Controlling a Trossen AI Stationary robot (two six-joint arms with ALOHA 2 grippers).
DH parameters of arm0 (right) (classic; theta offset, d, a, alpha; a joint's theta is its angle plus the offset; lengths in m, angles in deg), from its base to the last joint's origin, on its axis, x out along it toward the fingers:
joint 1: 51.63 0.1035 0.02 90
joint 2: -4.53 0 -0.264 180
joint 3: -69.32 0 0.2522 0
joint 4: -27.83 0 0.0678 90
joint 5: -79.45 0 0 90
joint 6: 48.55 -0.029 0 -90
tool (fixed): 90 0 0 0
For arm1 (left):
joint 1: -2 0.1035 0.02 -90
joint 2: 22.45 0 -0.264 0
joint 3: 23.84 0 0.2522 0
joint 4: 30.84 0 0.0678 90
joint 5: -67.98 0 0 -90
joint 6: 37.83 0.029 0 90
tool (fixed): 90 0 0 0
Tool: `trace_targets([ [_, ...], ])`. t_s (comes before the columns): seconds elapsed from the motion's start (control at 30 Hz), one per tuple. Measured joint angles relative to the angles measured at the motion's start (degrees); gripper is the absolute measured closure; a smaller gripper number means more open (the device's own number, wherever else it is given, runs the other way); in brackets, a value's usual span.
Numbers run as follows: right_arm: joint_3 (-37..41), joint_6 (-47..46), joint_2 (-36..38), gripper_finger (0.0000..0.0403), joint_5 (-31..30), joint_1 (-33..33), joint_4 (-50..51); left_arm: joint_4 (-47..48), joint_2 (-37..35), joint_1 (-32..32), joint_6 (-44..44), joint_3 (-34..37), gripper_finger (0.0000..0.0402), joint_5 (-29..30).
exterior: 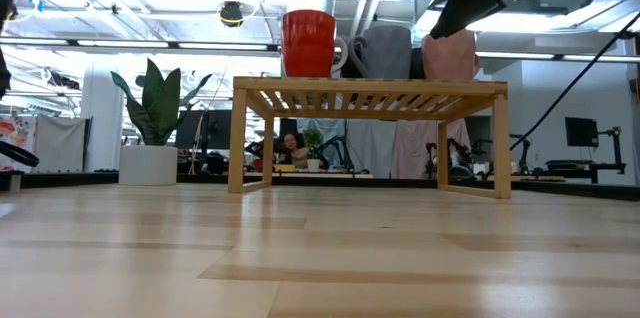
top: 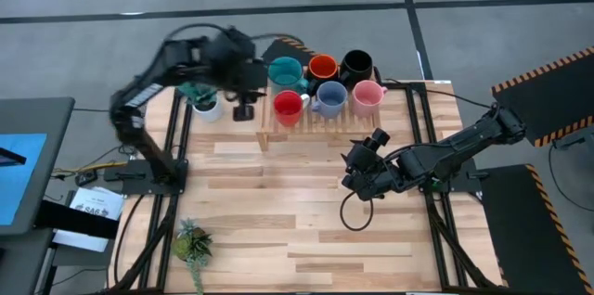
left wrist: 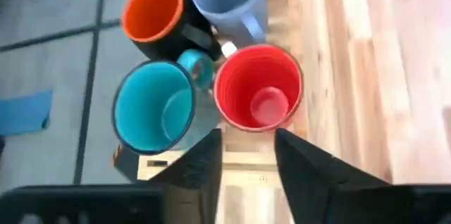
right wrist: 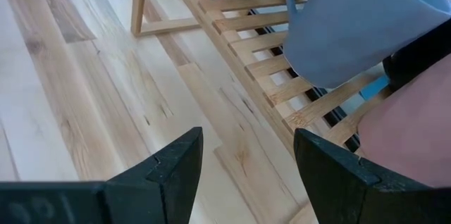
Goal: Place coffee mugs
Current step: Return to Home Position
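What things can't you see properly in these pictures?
- Low view: the teal mug, orange mug and black mug are hidden behind the red mug, pale blue mug and pink mug on the shelf.
- Left wrist view: the picture edge cuts off the pale blue mug; the pink mug is out of frame.
- Right wrist view: the edge cuts off the pink mug.
- High view: the left arm covers part of the white-potted plant.
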Motion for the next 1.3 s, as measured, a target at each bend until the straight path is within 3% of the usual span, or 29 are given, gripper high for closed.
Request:
trace_targets([
  [0.13,0.0,0.4,0.0,0.0154,0.0,0.0,-0.1,-11.3,-10.6,-0.7,-1.5,12.4,0.0334,-2.6],
  [0.3,0.0,0.4,0.0,0.0154,0.0,0.0,-0.1,-28.8,-26.9,-2.8,-0.5,36.3,0.0395,-5.6],
  [0.53,0.0,0.6,0.0,0.0154,0.0,0.0,-0.2,-59.9,-48.8,-6.1,-3.3,72.4,0.0401,-5.8],
  [0.73,0.0,0.6,0.0,0.0154,-0.1,0.0,-0.3,-83.3,-59.5,-10.8,-7.5,95.3,0.0401,-7.2],
  [0.93,0.0,0.6,0.0,0.0154,-0.1,0.0,-0.2,-93.5,-62.1,-15.6,-9.7,105.9,0.0401,-7.1],
  [1.3,0.0,0.6,0.0,0.0154,-0.1,0.2,-0.2,-89.1,-64.4,-20.7,-8.0,106.6,0.0402,-5.1],
])
